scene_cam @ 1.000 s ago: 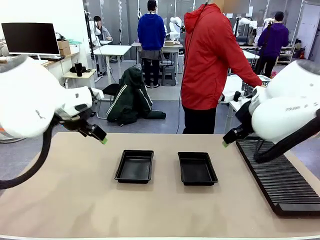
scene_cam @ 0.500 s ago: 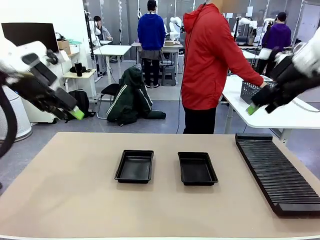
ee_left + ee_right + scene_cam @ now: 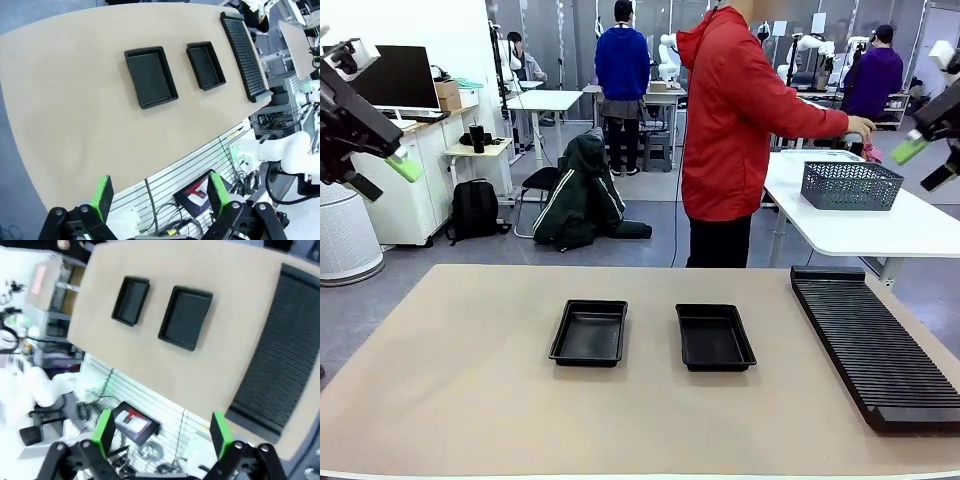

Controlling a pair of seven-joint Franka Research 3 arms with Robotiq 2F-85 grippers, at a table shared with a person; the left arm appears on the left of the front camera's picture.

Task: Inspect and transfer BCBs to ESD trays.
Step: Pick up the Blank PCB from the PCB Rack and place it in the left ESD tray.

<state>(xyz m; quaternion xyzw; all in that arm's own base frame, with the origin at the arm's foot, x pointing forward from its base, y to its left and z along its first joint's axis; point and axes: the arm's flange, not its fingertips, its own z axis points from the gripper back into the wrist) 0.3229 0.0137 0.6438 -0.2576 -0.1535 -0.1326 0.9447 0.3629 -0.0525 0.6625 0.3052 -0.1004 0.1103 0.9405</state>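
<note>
Left fingers [image 3: 405, 167] and right fingers [image 3: 910, 150] spread wide, empty. Upper right: person's hand [image 3: 861, 126] near; my swing could strike it.

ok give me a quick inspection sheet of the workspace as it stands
surface: tan table
job's things: left ESD tray and right ESD tray side by side, both empty
clutter: black slotted rack along the right edge
grippers: left gripper and right gripper open, high above the table, holding nothing
cables: black cables below the table's edge
surroundings: person in red jacket at far side, grey mesh basket on a white side table
</note>
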